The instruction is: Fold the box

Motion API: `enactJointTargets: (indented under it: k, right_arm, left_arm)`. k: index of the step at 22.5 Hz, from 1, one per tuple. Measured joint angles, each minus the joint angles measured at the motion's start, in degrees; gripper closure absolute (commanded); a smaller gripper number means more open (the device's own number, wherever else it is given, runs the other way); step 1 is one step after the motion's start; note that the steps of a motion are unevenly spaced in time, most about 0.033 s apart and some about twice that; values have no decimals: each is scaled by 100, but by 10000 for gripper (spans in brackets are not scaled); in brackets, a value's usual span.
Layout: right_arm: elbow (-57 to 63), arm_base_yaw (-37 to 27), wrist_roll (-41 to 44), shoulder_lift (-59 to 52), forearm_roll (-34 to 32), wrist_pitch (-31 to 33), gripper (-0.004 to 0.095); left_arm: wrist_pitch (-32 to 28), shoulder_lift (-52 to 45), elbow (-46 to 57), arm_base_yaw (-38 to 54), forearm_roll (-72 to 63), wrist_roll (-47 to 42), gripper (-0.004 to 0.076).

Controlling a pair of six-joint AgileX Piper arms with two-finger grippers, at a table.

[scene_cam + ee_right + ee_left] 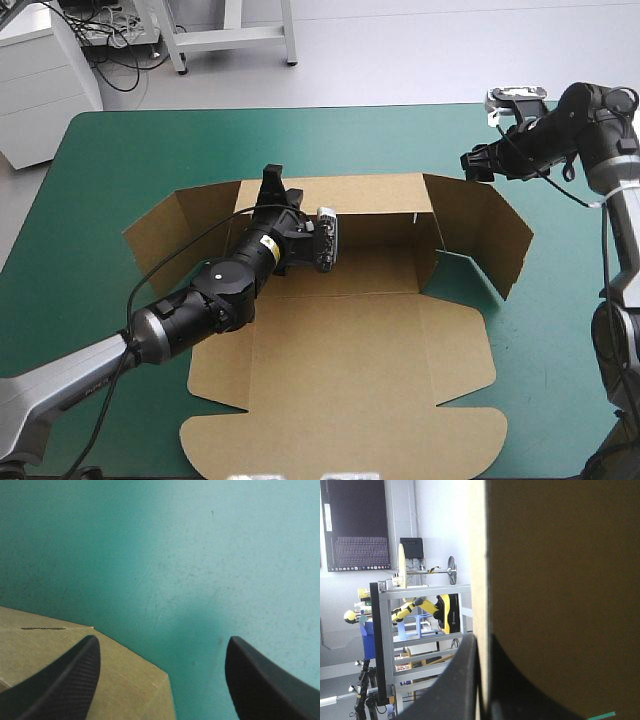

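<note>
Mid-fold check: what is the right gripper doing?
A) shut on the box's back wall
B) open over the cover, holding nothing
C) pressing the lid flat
B: the right gripper has its black fingers apart above the teal-green cover, a corner of the box beside one, nothing between them.

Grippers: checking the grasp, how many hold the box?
1: the left gripper, shut on the box at its far wall. The right gripper hovers open over the teal-green cover.

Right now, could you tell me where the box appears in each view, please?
High view: box mid-table, back wall raised.
Left wrist view: box wall pinched between the left fingers.
Right wrist view: box corner beside one of the right fingers.
Shared landmark: teal-green cover.
</note>
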Motion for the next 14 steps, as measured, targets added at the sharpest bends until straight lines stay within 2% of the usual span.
enactJointTargets:
  k: [4, 8, 14]
  right_arm:
    - [154, 0, -91, 0, 77, 18, 255]
    - [613, 5, -448, -53, 531, -70, 267]
    - [689, 5, -829, -391, 799, -69, 300]
  left_arm:
    - [2, 0, 0, 0, 0, 0, 756]
    - [9, 0, 0, 0, 14, 0, 756]
    - [16, 0, 0, 0, 14, -19, 756]
